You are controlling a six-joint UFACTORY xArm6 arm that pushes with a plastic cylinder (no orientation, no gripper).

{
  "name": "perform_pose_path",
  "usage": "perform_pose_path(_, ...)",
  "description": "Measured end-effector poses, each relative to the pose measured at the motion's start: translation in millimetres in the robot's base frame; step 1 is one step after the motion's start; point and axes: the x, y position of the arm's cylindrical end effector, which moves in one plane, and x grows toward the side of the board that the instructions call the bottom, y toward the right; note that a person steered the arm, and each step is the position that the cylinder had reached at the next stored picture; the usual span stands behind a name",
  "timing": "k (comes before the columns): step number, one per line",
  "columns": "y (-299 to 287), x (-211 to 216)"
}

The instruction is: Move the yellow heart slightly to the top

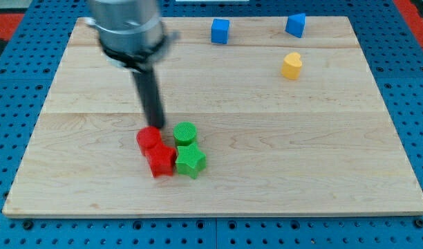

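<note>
The yellow heart [291, 66] lies near the view's top right on the wooden board [301, 152]. My tip [156, 126] is far from it, at the view's lower left of centre. It touches or nearly touches the top edge of a red cylinder [148, 138]. The rod rises from there to the arm's grey body at the view's top left.
A red star-shaped block [160, 161] sits just below the red cylinder. A green cylinder [185, 132] and a green star-shaped block [191, 160] stand beside them on the right. A blue cube [220, 31] and a blue angular block [296, 25] lie near the top edge.
</note>
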Motion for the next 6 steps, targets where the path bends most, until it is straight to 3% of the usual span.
perform_pose_path(1, 31, -17)
perform_pose_path(2, 15, -86)
perform_pose_path(4, 192, -147)
perform_pose_path(5, 254, -194)
perform_pose_path(6, 276, -237)
